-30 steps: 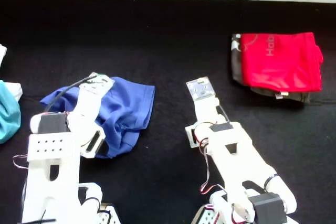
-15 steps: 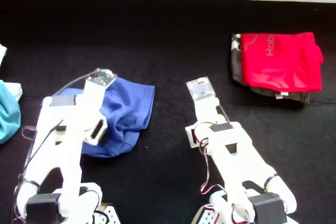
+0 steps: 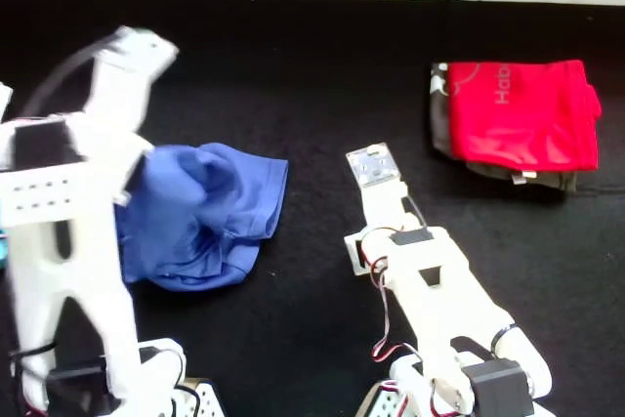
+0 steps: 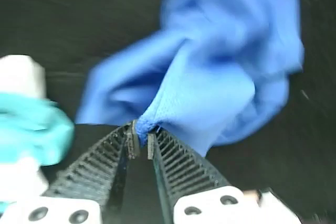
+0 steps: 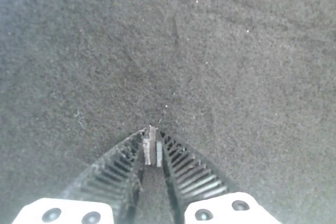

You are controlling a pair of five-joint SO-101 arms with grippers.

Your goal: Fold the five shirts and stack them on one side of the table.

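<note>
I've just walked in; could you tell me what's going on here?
The left arm's pincer is shut on an edge of the blue shirt, which lies bunched on the black table. The right pincer is shut and empty. A folded red shirt lies atop a dark shirt on the right.

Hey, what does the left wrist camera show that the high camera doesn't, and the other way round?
Left wrist view: the left gripper shut on an edge of the blue shirt. High view: the folded red shirt atop a darker garment at the far right of the table, and the right arm near the middle. Both: the crumpled blue shirt on the black table.
</note>
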